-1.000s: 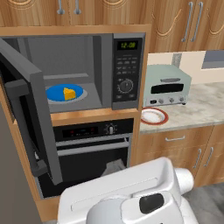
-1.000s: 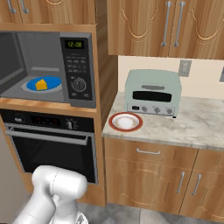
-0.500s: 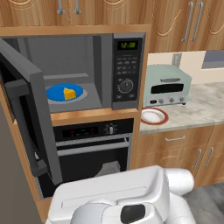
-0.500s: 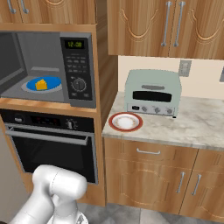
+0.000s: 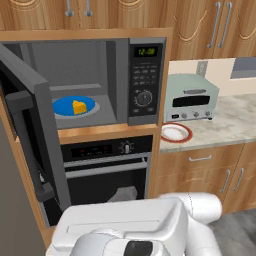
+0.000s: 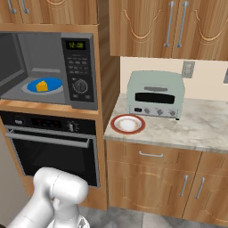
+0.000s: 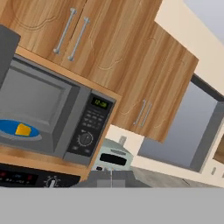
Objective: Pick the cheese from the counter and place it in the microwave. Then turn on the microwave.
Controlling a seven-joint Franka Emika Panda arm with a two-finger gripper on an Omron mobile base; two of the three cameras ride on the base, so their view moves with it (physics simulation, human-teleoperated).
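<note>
Since half a second ago: arm body sits lower in the left base view, scene otherwise unchanged, base not moved. Microwave [image 5: 95,82] door [image 5: 35,135] hangs open to the left, edge jutting out in front of the oven [image 5: 105,170]; cavity mouth unobstructed. Cheese [image 5: 78,106] lies on the blue plate [image 5: 62,106] inside the cavity. On the table [image 6: 200,129]: red-rimmed plate [image 6: 128,124], nothing on it, just in front of the toaster oven [image 6: 156,94]. Fingers clenched, grasping nothing.
</note>
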